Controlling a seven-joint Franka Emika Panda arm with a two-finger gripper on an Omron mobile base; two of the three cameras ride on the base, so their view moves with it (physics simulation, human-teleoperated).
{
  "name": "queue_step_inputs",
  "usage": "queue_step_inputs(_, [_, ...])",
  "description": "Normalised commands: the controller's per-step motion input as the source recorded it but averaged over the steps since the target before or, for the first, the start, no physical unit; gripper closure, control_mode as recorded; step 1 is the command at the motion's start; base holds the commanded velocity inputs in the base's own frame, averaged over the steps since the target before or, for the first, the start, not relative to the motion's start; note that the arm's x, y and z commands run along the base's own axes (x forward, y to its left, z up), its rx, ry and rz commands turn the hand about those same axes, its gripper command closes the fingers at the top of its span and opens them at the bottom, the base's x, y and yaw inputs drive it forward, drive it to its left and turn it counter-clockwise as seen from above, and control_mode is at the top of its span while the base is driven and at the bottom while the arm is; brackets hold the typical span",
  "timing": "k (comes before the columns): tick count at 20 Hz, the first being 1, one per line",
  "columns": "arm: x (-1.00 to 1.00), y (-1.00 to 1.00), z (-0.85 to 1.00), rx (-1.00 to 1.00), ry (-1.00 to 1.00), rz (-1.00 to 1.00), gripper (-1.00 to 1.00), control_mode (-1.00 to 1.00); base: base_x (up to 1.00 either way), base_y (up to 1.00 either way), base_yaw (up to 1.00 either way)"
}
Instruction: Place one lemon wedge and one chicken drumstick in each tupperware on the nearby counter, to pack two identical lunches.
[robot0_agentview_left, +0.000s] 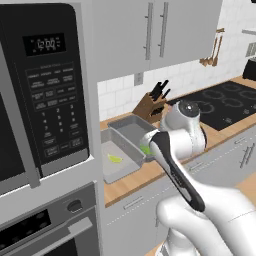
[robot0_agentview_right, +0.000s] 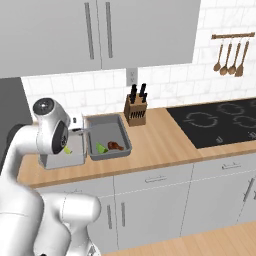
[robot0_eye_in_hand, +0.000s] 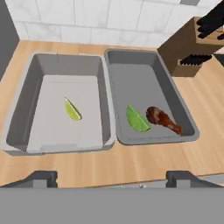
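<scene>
**Two containers side by side, one lunch complete**

Two shallow grey rectangular tupperwares with flared rims were seen standing just beside each other on the light wooden counter (robot0_eye_in_hand: 131, 164), their long sides nearly touching, near the white tiled wall. In the hand view, the left tupperware (robot0_eye_in_hand: 24, 109) was found to hold a single yellow-green lemon wedge (robot0_eye_in_hand: 72, 110), lying alone near the middle of its pale floor. The right tupperware (robot0_eye_in_hand: 175, 96) was found to hold a second, greener lemon wedge (robot0_eye_in_hand: 137, 119) and one reddish-brown chicken drumstick (robot0_eye_in_hand: 162, 119); the two were laid close together toward the near end, the drumstick's thin orange bone end pointed at the container's near right corner. A brown wooden knife block (robot0_eye_in_hand: 188, 48) with dark handles was seen just beyond the right tupperware, and a black glass cooktop (robot0_agentview_right: 220, 122) was set into the counter well apart to the right.

The two-finger gripper (robot0_eye_in_hand: 116, 178) was held above the counter's front edge, looking down on both containers. Its dark fingertips (robot0_eye_in_hand: 41, 178) were spread wide apart, and nothing was gripped between them. In the left base view, the white arm was seen to hide part of the nearer containers.
</scene>
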Motion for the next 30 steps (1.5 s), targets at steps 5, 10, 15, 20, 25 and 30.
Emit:
queue_step_inputs(5, [-0.60,-0.60,0.05,0.00,0.00,-0.10,-1.00,1.00,-0.40,-0.40,-0.04])
queue_step_inputs(10, [0.00,0.00,0.00,0.00,0.00,0.00,-1.00,1.00,-1.00,-0.45,0.05])
queue_step_inputs(15, [0.00,0.00,0.00,0.00,0.00,0.00,-1.00,1.00,-0.99,0.00,0.60])
queue_step_inputs(20, [0.00,0.00,0.00,0.00,0.00,0.00,-1.00,1.00,-0.84,0.00,0.76])
queue_step_inputs(25, [0.00,0.00,0.00,0.00,0.00,0.00,-1.00,1.00,-0.69,0.01,0.80])
queue_step_inputs(30, [0.00,0.00,0.00,0.00,0.00,0.00,-1.00,1.00,-0.64,0.45,0.78])
